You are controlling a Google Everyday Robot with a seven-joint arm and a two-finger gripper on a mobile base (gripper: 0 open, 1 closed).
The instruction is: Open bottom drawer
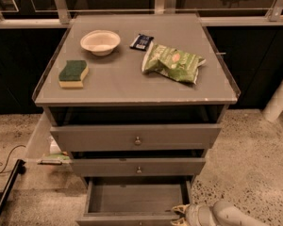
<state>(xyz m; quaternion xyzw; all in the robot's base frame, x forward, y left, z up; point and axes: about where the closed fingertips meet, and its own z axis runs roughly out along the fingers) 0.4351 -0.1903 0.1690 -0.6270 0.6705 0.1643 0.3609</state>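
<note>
Pincer (178, 215) at front-right of open bottom drawer (134, 198)

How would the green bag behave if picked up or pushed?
The bag looks crumpled and puffy, so it is probably light and floppy, denting when squeezed. It lies flat on the cabinet top, so a push would likely slide it, not roll it. The gripper is far below, by the front edge of the open bottom drawer.
</note>
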